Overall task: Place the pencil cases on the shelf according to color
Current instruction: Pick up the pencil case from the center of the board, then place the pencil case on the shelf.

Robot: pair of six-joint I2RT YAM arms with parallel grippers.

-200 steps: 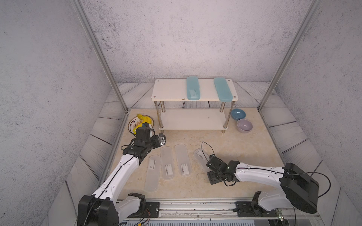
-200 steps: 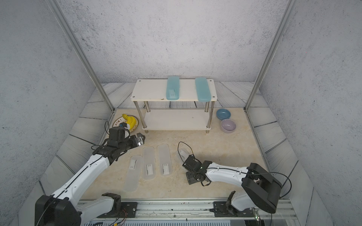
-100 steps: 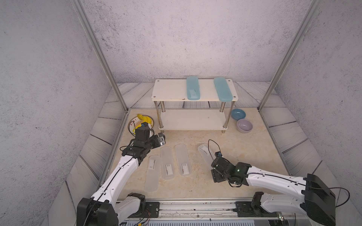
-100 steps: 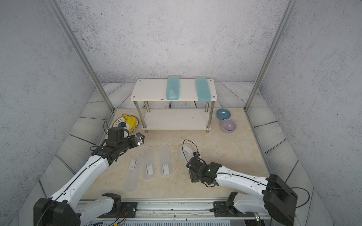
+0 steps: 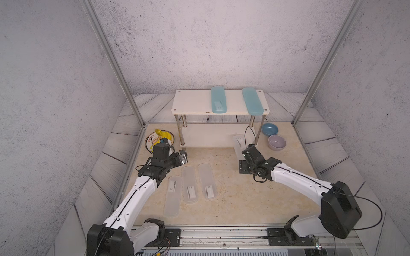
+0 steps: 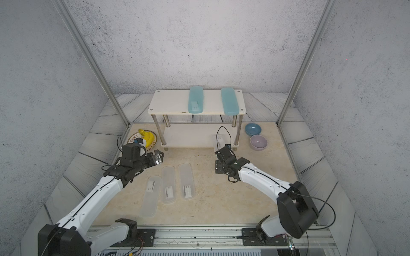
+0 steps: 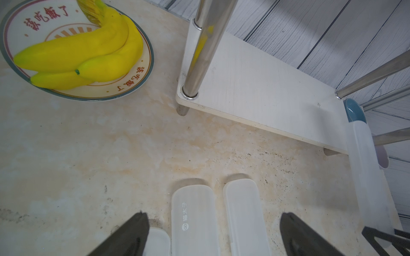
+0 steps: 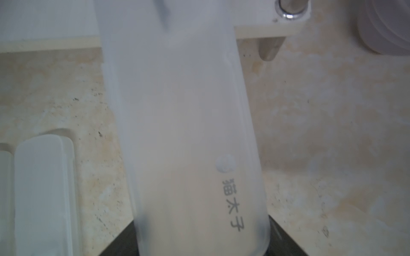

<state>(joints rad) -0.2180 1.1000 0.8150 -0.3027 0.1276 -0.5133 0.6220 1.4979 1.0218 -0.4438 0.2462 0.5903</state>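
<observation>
Three frosted cases (image 5: 190, 185) lie on the near bench (image 5: 233, 199) by the wide, empty left end effector (image 7: 214, 216). The right end effector (image 8: 202, 230) clamps a fourth case (image 5: 237, 141) by its near end, tip at the lower board of the shelf (image 5: 206, 135); light, stiff, likely slippery.

Right wrist view: the frosted case (image 8: 182, 133) swamps the middle, blurred, far end lost past the picture's edge, and the right hand (image 8: 203, 240) shows only two dark corners. In both top views that hand covers the case's near end. Labels on the three lying cases (image 5: 189, 185)? Too small to read. The left hand (image 7: 214, 221) is cropped at its wrist view's edge.
</observation>
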